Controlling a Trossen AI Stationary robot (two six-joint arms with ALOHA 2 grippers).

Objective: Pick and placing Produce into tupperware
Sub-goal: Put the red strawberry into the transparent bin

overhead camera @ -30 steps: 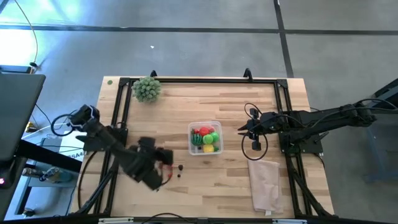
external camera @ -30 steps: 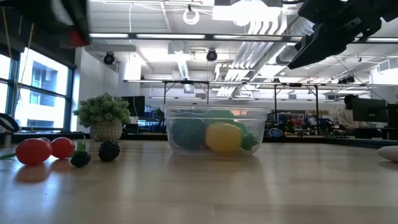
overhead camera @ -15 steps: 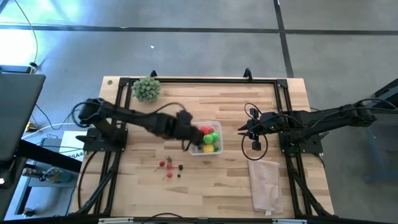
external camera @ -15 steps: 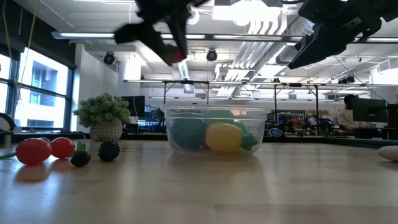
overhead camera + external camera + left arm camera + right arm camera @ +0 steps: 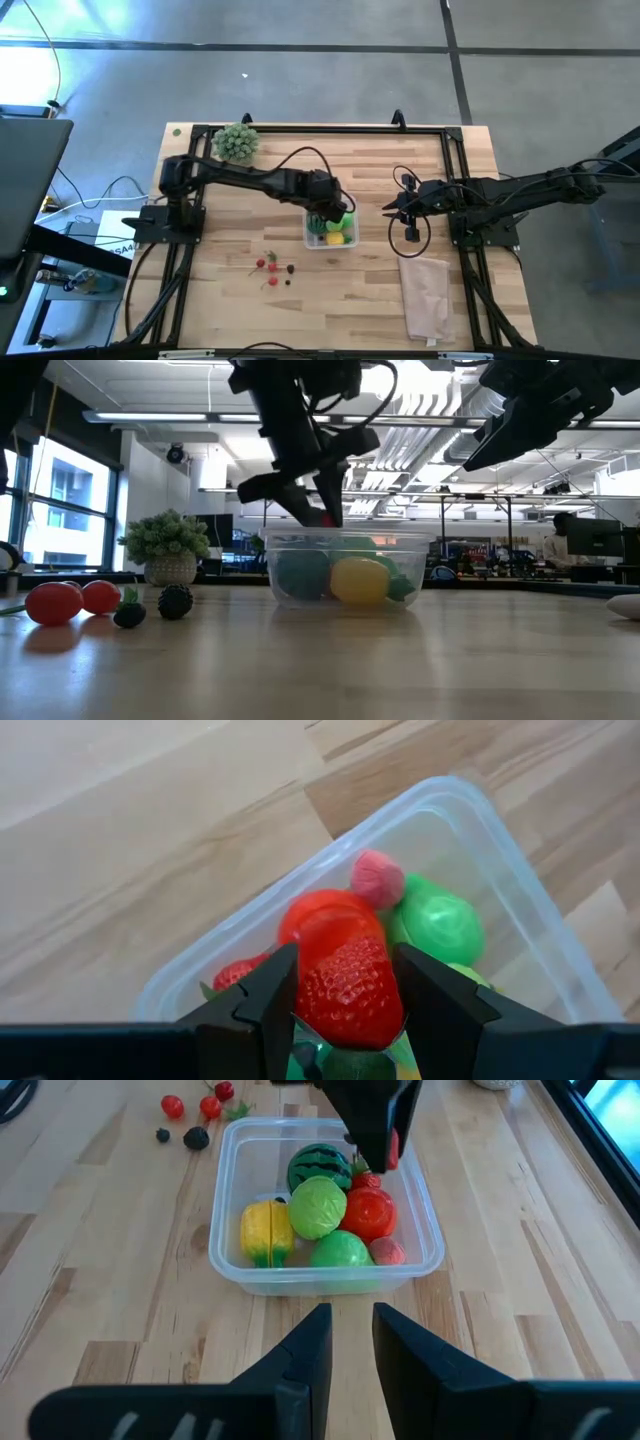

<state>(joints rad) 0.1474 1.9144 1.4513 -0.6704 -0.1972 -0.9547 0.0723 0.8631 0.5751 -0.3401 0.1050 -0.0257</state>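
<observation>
Now left gripper [image 5: 345, 995] fingers clamp a red toy strawberry [image 5: 345, 988], hanging directly above the clear squarish plastic tupperware [image 5: 520, 895]; release goes straight down. Right gripper [image 5: 345, 1342] waits beside it, fingers slightly parted, empty.

You won't find any readable text, label, brand, number or sign in these views, except a few partly readable characters, about "SA4", on the white item left of the table. Neither the wooden table [image 5: 350, 290] nor the tupperware [image 5: 232, 1200] carries lettering, and the room behind shows none you can read.
</observation>
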